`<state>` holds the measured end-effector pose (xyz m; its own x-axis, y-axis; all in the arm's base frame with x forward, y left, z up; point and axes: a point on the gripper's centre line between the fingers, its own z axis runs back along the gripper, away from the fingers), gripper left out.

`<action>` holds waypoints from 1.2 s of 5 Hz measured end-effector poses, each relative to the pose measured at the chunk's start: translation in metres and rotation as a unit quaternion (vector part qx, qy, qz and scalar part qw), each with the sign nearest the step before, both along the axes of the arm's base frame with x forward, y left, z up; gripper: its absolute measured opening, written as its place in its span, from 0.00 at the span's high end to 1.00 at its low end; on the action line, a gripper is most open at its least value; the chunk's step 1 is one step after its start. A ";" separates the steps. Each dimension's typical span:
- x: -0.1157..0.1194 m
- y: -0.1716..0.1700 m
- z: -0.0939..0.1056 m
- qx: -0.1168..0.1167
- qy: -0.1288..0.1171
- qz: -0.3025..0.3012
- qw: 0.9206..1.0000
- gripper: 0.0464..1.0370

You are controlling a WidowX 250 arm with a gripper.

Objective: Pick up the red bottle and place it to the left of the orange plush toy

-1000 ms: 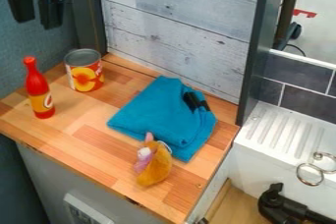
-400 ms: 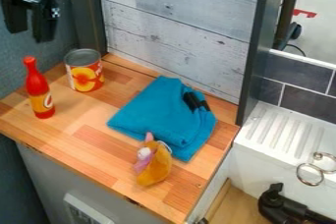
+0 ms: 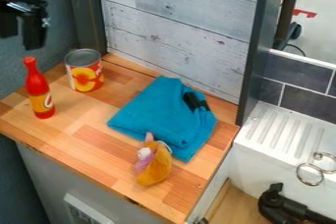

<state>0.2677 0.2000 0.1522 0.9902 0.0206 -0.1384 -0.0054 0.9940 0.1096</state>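
Down and farther left in view comes the black two-finger claw [image 3: 21,27], open and empty, nearest the red plastic bottle [image 3: 39,91], which stands unmoved on the wooden tabletop [image 3: 78,115]; the work appears to be at the approach.
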 end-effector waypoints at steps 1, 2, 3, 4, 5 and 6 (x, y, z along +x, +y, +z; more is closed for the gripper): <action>-0.005 0.009 -0.005 -0.018 -0.003 0.007 1.000 0.02; -0.002 0.012 -0.018 -0.019 0.007 0.010 1.000 0.02; 0.000 0.013 -0.031 -0.028 0.020 0.007 0.999 0.02; 0.006 0.011 -0.046 -0.030 0.050 0.003 0.998 0.02; 0.014 0.011 -0.050 -0.029 0.053 -0.004 0.998 0.02; 0.017 0.013 -0.058 -0.033 0.063 -0.002 0.997 0.06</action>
